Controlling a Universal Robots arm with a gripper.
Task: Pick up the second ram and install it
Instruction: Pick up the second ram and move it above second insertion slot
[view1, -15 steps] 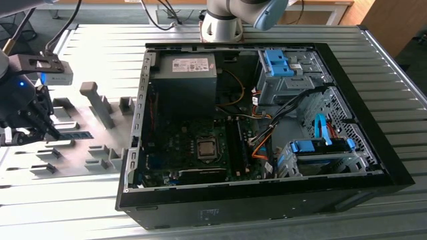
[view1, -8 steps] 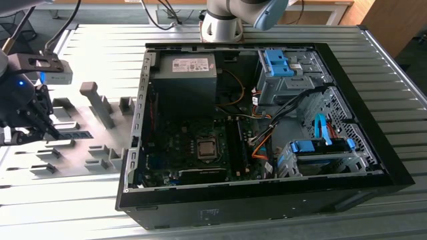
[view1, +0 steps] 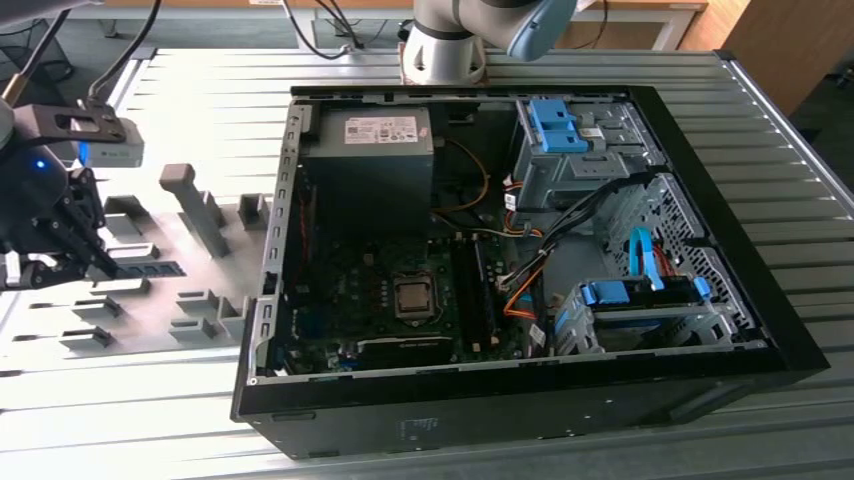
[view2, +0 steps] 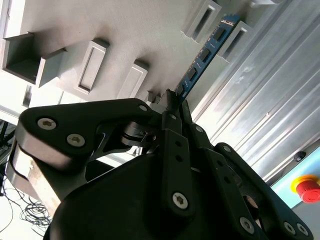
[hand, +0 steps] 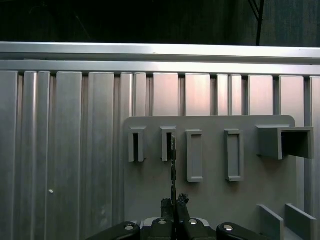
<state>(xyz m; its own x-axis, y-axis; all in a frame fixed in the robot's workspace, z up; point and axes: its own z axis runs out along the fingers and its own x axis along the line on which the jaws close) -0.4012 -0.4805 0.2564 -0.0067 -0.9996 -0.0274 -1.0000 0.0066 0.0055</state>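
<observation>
In the exterior view my gripper (view1: 96, 266) is at the far left, over the grey fixture plate (view1: 200, 300). It is shut on one end of the second ram (view1: 150, 268), a thin dark stick that points toward the computer case. In the second wrist view the second ram (view2: 205, 55) is blue-green with black chips and runs out from the closed fingertips (view2: 176, 107) past the slotted blocks. In the first wrist view the second ram (hand: 173, 167) is edge-on, reaching from the gripper (hand: 175, 204) to a slotted block (hand: 167, 144). I cannot tell whether it touches the block.
The open computer case (view1: 747, 330) lies at the exterior view's right, with its motherboard, black memory slots (view1: 473, 290), CPU socket (view1: 414, 297), power supply (view1: 367, 150), blue drive cages and loose cables. Grey fixture blocks (view1: 187, 200) stand between gripper and case. A red stop button (view2: 307, 187) sits beside the ribbed table.
</observation>
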